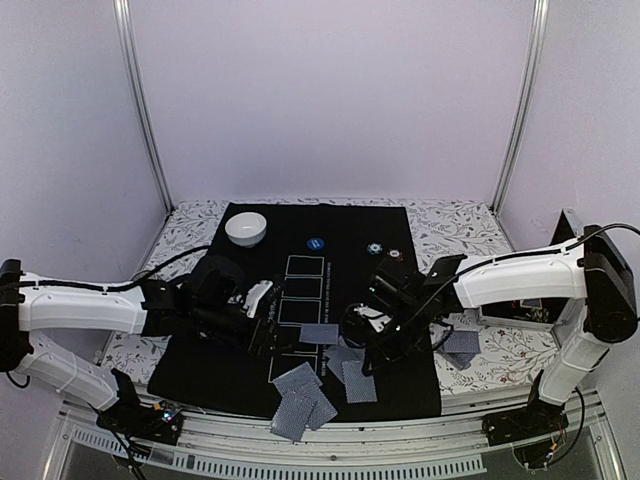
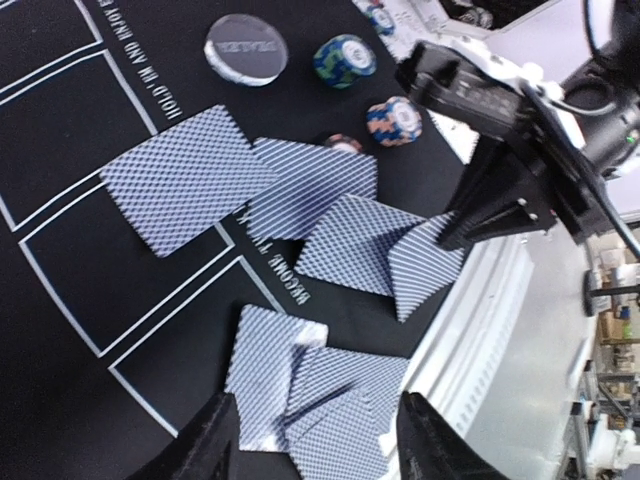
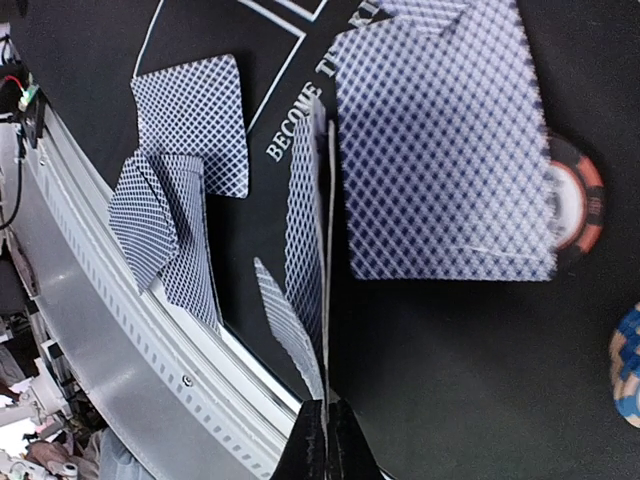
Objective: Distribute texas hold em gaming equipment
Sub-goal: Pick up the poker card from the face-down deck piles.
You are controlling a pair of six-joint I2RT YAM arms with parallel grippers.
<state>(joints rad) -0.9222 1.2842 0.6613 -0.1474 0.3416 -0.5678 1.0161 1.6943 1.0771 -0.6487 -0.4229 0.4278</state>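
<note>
Left gripper [image 2: 315,445]: jaws apart with nothing between them; it hangs over the near-edge pile of cards, on the left part of the black mat [image 1: 205,365].
Right gripper [image 3: 325,428]: jaws together, clamped on the held card; it is over the near right part of the mat.
Held card [image 3: 322,250]: seen edge-on and standing tilted up off the mat. I cannot tell whether its lower edge touches the mat.
Loose cards [image 1: 318,333]: face down with grey-blue backs, several lying flat on the near half of the mat between the two grippers.
Near-edge pile [image 1: 300,405]: overlapping cards at the mat's near border.
Off-mat cards [image 1: 460,342]: on the patterned tabletop, right of the mat.
Dealer disc [image 2: 246,48]: grey, flat on the mat, just beside a teal chip stack [image 2: 345,60].
Orange-and-blue chip stack [image 2: 393,120]: near the teal stack, apart from it.
Dark chip [image 3: 580,205]: orange-striped edge, partly under a flat card.
Blue disc [image 1: 316,242]: far part of the mat, right of the white bowl [image 1: 245,228].
</note>
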